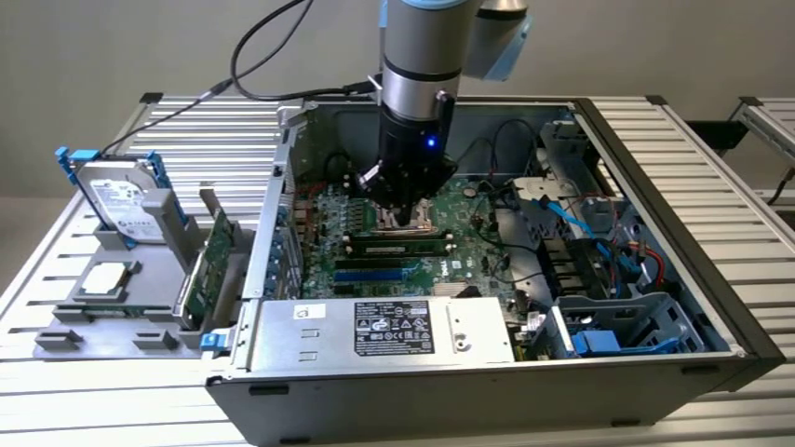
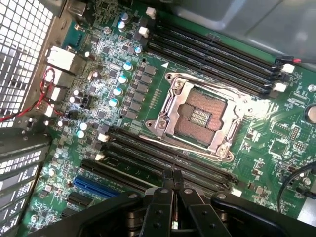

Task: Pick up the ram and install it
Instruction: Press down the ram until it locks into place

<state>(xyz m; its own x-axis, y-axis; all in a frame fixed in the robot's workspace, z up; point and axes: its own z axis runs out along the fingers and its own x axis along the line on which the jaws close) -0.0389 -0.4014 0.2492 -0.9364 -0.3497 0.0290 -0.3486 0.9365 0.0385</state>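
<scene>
1. Ram (image 1: 400, 247) lies flat-on in a memory slot on the motherboard (image 1: 372, 265), just in front of the processor socket (image 2: 197, 116), inside the open computer case (image 1: 646, 186) that sits mid-worktop.
2. It looks seated, or close to it; whether the end latches have caught cannot be told.
3. Tool (image 2: 173, 180) hangs directly over the slots beside the socket, fingers together and holding nothing.
4. Pressing well, in my judgement, means pushing straight down, evenly along the stick, so that neither end rides high.
5. Hard drive (image 1: 125, 200) and expansion card (image 1: 211, 256) stand in holders toward the worktop edge at the exterior view's left, well apart from the work.
</scene>
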